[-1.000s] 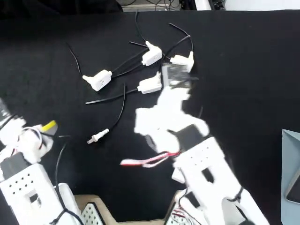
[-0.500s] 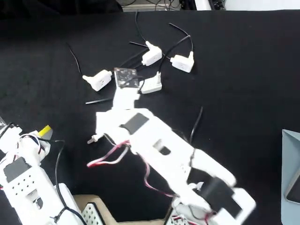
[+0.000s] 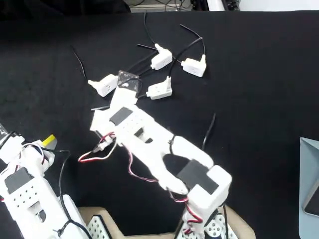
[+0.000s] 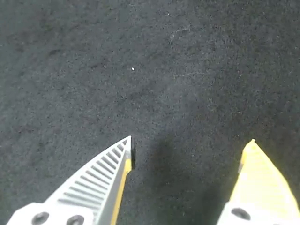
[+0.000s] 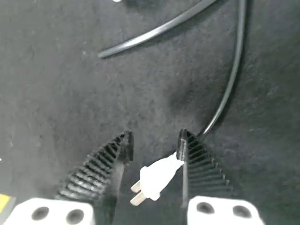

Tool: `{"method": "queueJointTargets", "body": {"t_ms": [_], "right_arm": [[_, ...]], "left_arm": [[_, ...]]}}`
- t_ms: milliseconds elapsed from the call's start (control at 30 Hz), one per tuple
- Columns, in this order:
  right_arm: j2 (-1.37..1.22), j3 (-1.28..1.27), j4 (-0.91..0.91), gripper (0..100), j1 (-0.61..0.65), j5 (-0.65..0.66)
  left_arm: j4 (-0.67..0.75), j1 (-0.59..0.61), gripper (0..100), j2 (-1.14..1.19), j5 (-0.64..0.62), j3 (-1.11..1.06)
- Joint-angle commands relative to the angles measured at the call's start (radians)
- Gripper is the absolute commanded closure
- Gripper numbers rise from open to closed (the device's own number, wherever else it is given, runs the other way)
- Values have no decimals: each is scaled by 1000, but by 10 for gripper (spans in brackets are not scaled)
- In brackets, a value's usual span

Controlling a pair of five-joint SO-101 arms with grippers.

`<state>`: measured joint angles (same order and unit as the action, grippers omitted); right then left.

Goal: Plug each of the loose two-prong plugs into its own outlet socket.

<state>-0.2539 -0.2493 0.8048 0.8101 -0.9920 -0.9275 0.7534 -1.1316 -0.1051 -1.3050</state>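
The right arm has swung away from the far middle of the worktop [image 3: 259, 74], where a second ago it reached in among the white outlet sockets. It has crossed leftward and now stands over the loose two-prong plug [image 3: 101, 146] that lies toward the near-left part of the worktop.

In the right wrist view, the right pincer [image 5: 154, 136] is released. Its jaws are parted with the plug [image 5: 154, 180] lying between them on the cloth. The prongs point back toward the wrist, and the black cord [image 5: 229, 89] runs out past the fingertips. The plug's cord end sits close against one finger, but nothing is clamped yet.

The plug has not shifted over this second. The four sockets also keep their places near the far edge, from the leftmost socket [image 3: 105, 84] to the rightmost socket [image 3: 194, 65].

The left arm has barely stirred at the near-left corner. The left pincer [image 4: 192, 145] hangs released above bare worktop, holding nothing.

Judged from this, the sweep is the approach to a pick. The plug is framed for a grasp, so closing on its body looks like the next step. No loose plug is seated by this move yet. Because the plug lies off-centre toward one finger, the closing jaws may nudge or twist it. That would make lining the prongs up with a socket harder.
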Motion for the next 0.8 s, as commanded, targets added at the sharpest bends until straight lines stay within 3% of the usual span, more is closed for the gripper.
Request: {"method": "queueJointTargets", "body": {"t_ms": [0, 233, 767], "right_arm": [[-7, 59, -14, 835, 35, -21], [-30, 51, 3, 835, 55, -23], [-31, 160, 299, 832, 43, 29]], "left_arm": [[15, 7, 646, -11, -8, 7], [15, 7, 646, -11, -8, 5], [17, 7, 646, -11, -6, 5]]}}
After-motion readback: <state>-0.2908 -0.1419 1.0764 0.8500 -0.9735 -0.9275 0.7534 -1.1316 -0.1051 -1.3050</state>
